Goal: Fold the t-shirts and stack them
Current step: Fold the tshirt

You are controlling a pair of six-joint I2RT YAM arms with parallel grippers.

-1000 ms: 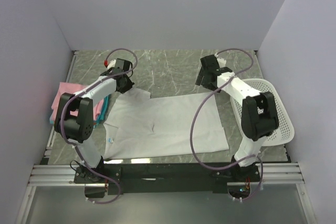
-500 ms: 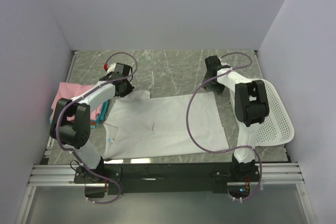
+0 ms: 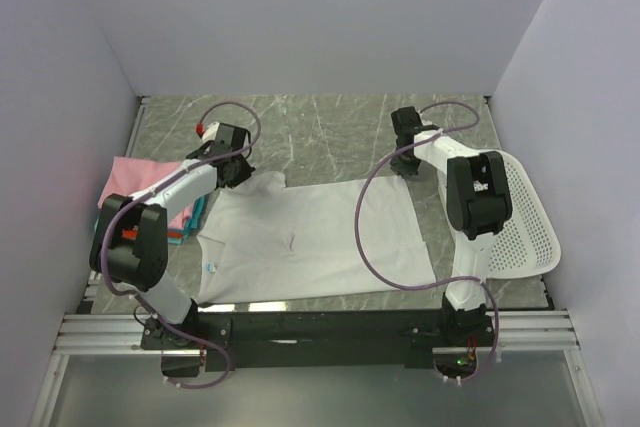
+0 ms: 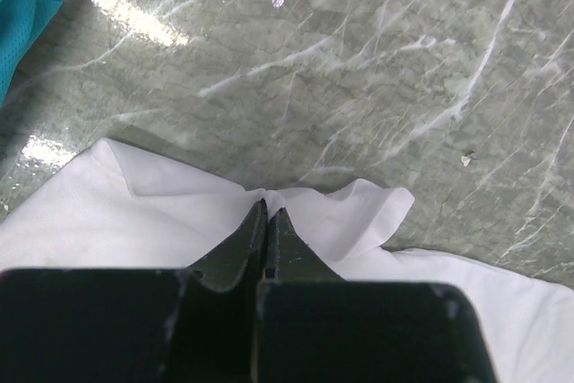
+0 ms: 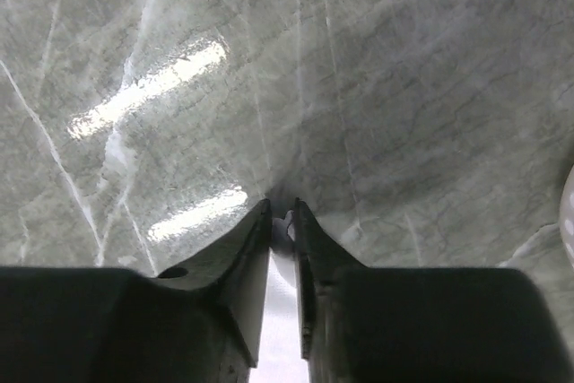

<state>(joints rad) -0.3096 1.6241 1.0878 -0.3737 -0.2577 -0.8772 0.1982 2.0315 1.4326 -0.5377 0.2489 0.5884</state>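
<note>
Top external: left hand (image 3: 237, 171), fully closed, pinches the white t-shirt (image 3: 310, 242) at its 10 o'clock corner. Right hand (image 3: 404, 169), nearly closed, nips the 2 o'clock corner.

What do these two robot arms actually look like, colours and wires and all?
Both the left arm and right arm have white links between chunky black joints. A thin purple cable loops loosely along each. The left gripper and right gripper end in dark, tapering fingers.
</note>
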